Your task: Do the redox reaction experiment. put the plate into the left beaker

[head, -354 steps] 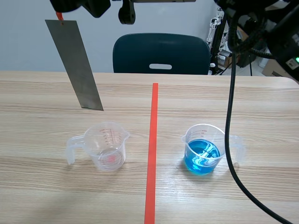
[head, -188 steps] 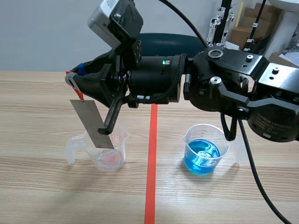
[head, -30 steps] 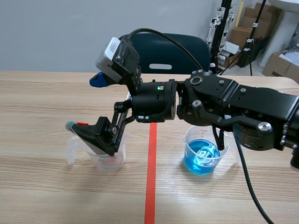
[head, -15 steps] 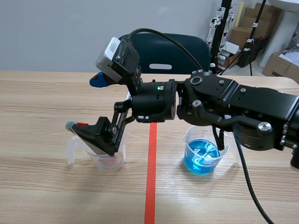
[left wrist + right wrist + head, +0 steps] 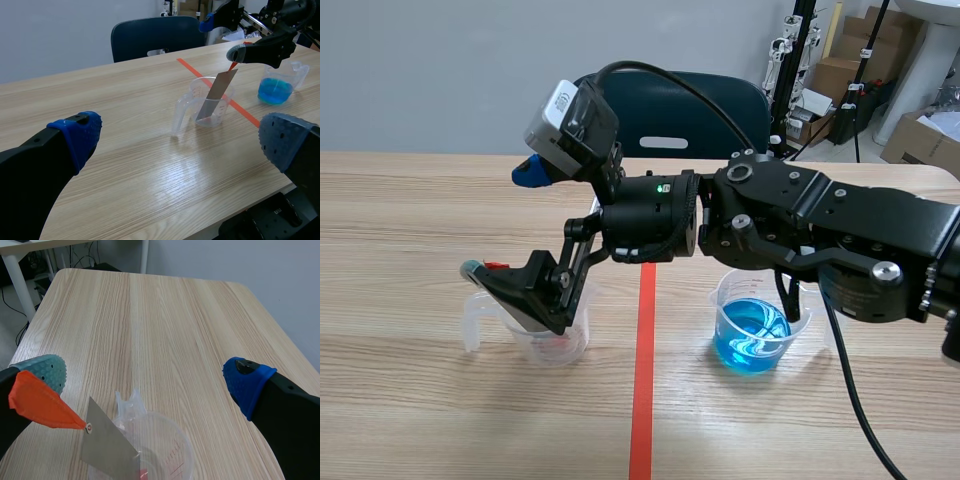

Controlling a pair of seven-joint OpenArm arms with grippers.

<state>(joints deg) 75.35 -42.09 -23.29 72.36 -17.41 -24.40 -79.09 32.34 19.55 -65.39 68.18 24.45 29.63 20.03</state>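
The grey metal plate (image 5: 107,450) stands tilted in the clear left beaker (image 5: 548,335), its lower end inside. An orange tag (image 5: 40,402) at its top rests against one finger. My right gripper (image 5: 505,220) has come across the middle and stands open over this beaker, one finger low by the plate's top and the other high. In the right wrist view that gripper (image 5: 142,375) has its pads far apart, the beaker (image 5: 160,440) below them. My left gripper (image 5: 182,136) is open with nothing in it, well short of the beaker (image 5: 200,107) and plate (image 5: 215,95).
A second beaker (image 5: 755,320) with blue liquid stands right of the red tape line (image 5: 642,380), under the right arm; it also shows in the left wrist view (image 5: 277,87). A dark blue chair (image 5: 665,115) sits behind the table's far edge.
Since the oldest frames the plate came down from high above the table into the left beaker, and the right gripper opened. Nothing has moved in the last second.
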